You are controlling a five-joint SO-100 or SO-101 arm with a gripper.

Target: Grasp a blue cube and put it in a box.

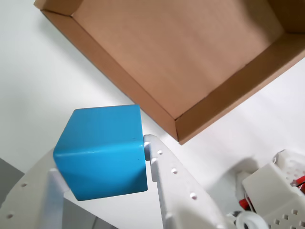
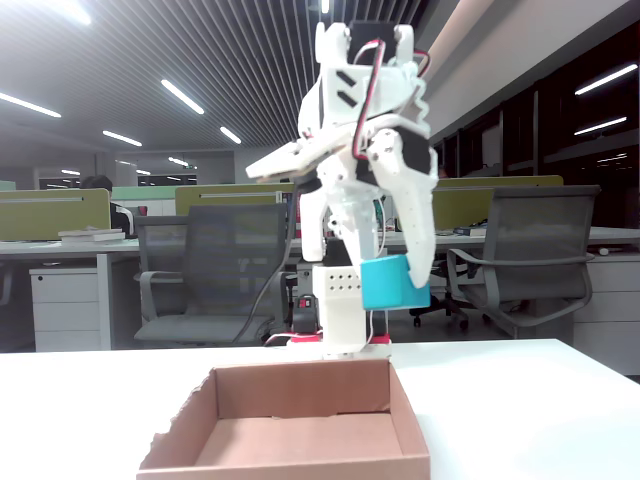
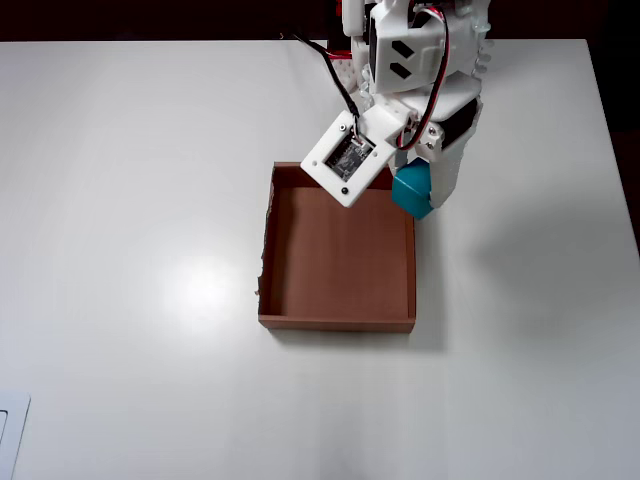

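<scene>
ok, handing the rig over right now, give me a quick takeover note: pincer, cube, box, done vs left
Pincer: shut on the blue cube, raised clear of the table.
Blue cube: in the overhead view it hangs at the box's top-right corner, over the rim rather than squarely over the floor.
Box: empty, open side up, mid-table.
Done: grasp and lift.
Left: shift the cube over the box floor, then release.

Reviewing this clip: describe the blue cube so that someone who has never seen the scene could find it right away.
In the overhead view, start at the brown cardboard box in the middle of the white table. At its upper right corner the white arm's hand holds the blue cube, lifted above the table. It is the only teal-blue item, small and solid, far smaller than the box.
</scene>
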